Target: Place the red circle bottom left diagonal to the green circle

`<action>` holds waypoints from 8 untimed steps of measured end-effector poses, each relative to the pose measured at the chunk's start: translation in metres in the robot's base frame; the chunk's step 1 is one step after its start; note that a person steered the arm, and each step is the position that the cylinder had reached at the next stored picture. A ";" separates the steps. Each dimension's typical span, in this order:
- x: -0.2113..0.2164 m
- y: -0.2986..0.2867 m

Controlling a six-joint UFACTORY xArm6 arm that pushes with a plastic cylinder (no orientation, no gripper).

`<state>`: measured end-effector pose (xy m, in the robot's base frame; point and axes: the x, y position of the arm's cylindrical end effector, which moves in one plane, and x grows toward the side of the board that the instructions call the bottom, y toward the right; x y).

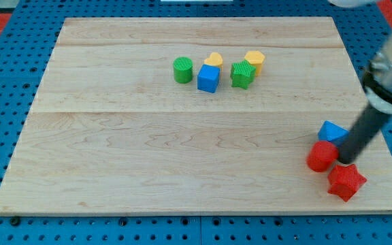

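The red circle [321, 156] lies near the board's right edge, low in the view. The green circle [182, 69] stands far off at the upper middle. My tip [346, 161] rests at the red circle's right side, touching or nearly touching it, between it and the red star [346, 181] just below. A blue triangle [333, 131] sits right above the red circle, partly behind the rod.
Right of the green circle stand a blue cube [209, 78], a yellow heart [214, 60], a green star [242, 74] and a yellow hexagon [254, 60]. The wooden board [148, 156] lies on a blue pegboard.
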<state>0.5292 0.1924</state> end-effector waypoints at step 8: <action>-0.037 -0.340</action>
<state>0.4922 -0.1475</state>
